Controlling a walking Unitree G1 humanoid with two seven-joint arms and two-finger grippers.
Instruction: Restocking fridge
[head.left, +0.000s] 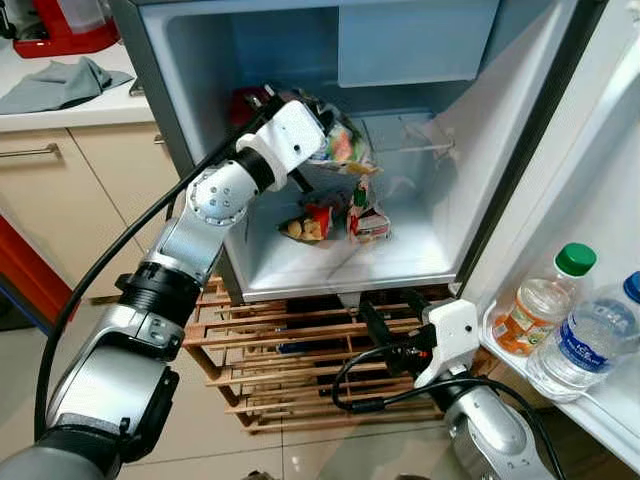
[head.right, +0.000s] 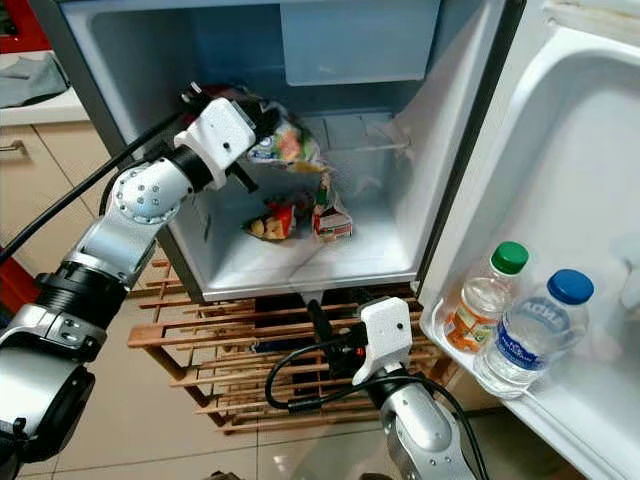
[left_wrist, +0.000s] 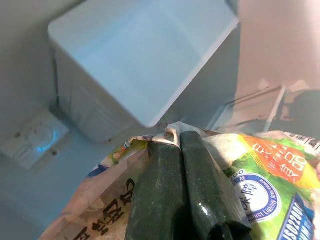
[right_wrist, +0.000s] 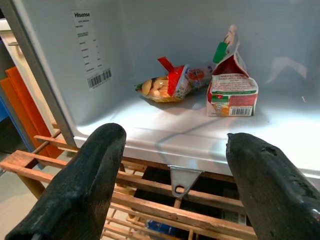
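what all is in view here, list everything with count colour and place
fridge: 1, white inside, door open
snack bag: 1, green, orange and white print, held up inside the fridge
nut packet: 1, red with clear window, lying on the fridge floor
carton: 1, red and white, upright beside the packet
bottles: 2 on the door shelf, clear, green cap and blue cap
wooden rack: 1, brown slats, under the fridge
cloth: 1, grey, on the counter
red appliance: 1, on the counter
left gripper: shut on the snack bag
right gripper: open, low before the fridge
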